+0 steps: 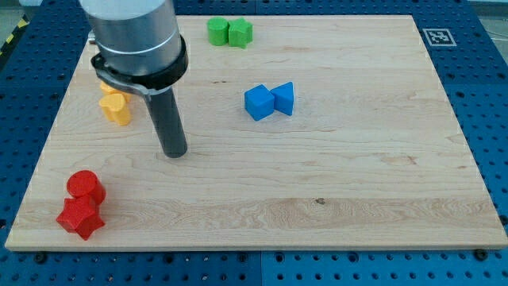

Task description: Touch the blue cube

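The blue cube (pixel 258 102) lies on the wooden board (pixel 317 175) just above the middle, touching a blue wedge-shaped block (pixel 284 98) on its right. My tip (pixel 175 152) is at the end of the dark rod, left of the blue cube by about a hundred pixels and a little lower. It touches no block.
Two green blocks (pixel 229 32) sit side by side at the view's top. Two yellow blocks (pixel 115 103) lie at the left, partly behind the arm. A red cylinder (pixel 86 186) and a red star-like block (pixel 80 218) sit at the bottom left.
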Action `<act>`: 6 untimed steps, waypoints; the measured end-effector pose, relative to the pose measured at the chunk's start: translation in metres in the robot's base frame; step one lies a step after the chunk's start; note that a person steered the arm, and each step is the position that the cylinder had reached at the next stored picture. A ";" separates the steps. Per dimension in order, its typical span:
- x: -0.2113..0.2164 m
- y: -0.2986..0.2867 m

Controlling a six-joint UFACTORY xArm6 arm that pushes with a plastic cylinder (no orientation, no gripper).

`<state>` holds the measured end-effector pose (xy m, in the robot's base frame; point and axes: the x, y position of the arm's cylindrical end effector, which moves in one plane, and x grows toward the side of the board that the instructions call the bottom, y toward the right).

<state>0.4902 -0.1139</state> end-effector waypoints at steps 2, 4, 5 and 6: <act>-0.066 0.009; -0.121 0.022; -0.122 0.054; -0.122 0.072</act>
<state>0.3682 -0.0423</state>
